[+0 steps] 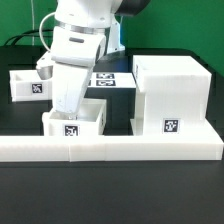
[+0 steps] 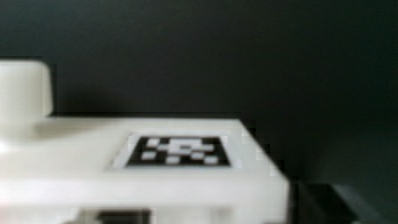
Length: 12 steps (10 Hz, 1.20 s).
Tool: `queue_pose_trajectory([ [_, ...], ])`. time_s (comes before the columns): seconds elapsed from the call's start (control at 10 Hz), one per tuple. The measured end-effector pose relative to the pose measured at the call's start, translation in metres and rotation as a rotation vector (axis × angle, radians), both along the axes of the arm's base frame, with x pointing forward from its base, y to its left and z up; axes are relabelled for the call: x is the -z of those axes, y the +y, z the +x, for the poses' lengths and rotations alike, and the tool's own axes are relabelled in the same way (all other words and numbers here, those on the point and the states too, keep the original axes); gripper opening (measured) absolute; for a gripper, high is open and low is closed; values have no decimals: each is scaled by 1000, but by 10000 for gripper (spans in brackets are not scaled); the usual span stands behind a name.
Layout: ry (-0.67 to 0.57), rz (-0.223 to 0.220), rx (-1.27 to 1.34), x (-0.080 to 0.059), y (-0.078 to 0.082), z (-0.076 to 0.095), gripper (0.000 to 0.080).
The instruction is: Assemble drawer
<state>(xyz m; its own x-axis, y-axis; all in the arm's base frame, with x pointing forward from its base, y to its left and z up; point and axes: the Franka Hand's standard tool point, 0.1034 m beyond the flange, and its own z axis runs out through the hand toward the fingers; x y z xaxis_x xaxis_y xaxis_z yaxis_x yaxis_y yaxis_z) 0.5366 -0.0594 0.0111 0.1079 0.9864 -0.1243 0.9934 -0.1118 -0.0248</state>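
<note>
Nearest, the long low white wall runs across the black desk. Just behind it sits one small tray, and at the exterior view's right stands the cube-like housing. The tool hangs over that tray with its fingers hidden, so I cannot tell whether it grips anything. Farther back on the left stands the second tray, and the marker board lies behind.
</note>
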Motion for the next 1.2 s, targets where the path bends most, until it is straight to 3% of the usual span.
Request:
queue_pose_trajectory([
  [0.1, -4, 2, 1, -3, 5, 2, 507],
  [0.2, -2, 9, -16, -6, 9, 3, 619],
  [0.4, -12, 89, -4, -14, -4, 6, 640],
  [0.6, -17, 137, -9, -15, -14, 5, 648],
  [1.2, -2, 149, 15, -4, -8, -1, 649],
])
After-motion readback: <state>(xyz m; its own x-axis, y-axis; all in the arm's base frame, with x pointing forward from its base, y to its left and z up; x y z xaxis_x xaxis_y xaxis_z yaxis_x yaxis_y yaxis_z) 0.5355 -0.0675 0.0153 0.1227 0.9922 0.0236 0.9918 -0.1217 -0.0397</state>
